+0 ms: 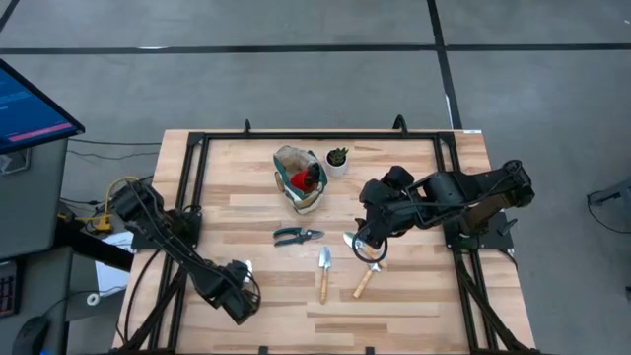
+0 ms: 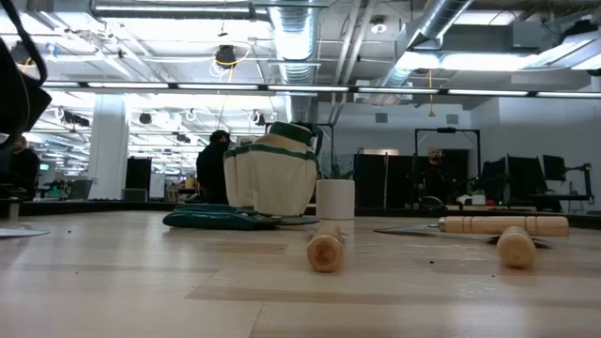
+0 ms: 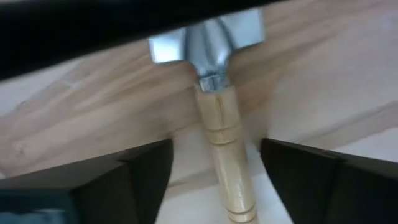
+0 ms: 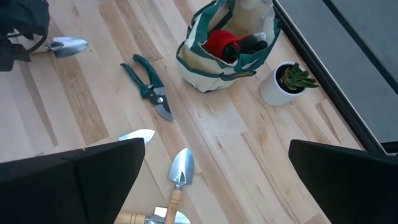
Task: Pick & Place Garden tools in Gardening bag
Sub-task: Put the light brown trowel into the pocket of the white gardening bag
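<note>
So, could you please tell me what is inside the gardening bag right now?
Inside the gardening bag, a red item and something dark beside it show at the opening. Anything beneath them is covered.

Overhead looks straight down on my table (image 1: 414,296); low view skims its top; both share the bag (image 1: 301,178).

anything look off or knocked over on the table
Nothing stands out. The gardening bag stands upright with a red item inside; pruning shears, trowels and the white pot sit undisturbed.
</note>
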Controlling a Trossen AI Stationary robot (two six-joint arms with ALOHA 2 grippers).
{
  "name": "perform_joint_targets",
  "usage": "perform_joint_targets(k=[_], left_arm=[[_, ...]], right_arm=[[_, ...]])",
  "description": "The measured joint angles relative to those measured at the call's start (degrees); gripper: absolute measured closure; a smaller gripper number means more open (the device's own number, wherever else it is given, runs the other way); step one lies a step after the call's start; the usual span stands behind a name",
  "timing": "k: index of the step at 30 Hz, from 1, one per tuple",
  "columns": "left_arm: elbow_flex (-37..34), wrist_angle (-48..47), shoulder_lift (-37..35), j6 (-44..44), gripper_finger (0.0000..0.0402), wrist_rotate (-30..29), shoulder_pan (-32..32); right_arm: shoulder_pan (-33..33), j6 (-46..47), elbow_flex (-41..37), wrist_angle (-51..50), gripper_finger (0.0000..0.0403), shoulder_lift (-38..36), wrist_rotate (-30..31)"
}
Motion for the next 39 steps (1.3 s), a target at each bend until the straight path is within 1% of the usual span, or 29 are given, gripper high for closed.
perform_joint_targets(k=[9, 12, 15, 19, 22, 25, 29, 35, 39], left_arm=[[-0.05, 0.22, -0.06, 0.22, 0.0320, 0.25, 0.00], [-0.12, 0.08, -0.49, 0.80, 0.0359, -0.54, -0.02], [-0.29, 0.19, -1.46, 0.79, 0.0361, -2.26, -0.04], [-0.29, 0.19, -4.28, 0.67, 0.0361, -2.96, 0.18], [-0.29, 0.19, -7.72, -0.17, 0.0361, -3.83, 0.53], [-0.29, 0.26, -12.65, -0.92, 0.0361, -5.76, 1.36], [-0.27, 0.71, -21.50, -0.43, 0.0361, -8.30, 3.54], [-0.27, 1.82, -35.84, 1.10, 0.0361, -9.51, 8.48], [-0.25, 4.36, -43.84, 0.90, 0.0356, -9.99, 12.75]], right_arm=[[-0.02, 0.00, 0.00, 0.00, 0.0010, 0.00, 0.09], [-0.02, 0.00, 0.00, 0.00, 0.0010, 0.00, 0.09], [-0.01, 0.00, 0.00, 0.00, 0.0010, 0.00, 0.13], [-0.01, -0.35, 0.00, 0.02, 0.0010, 0.00, 0.23], [0.00, -0.63, 0.00, 0.11, 0.0010, 0.00, 1.08], [-0.02, -3.14, 0.00, 1.20, 0.0010, 0.00, 2.18], [-0.07, -10.99, -0.02, 6.17, 0.0010, 0.00, 2.20], [0.45, -26.93, -0.02, 17.98, 0.0010, 0.05, 1.59], [1.33, -37.62, -0.09, 26.01, 0.0010, 0.52, 0.02]])
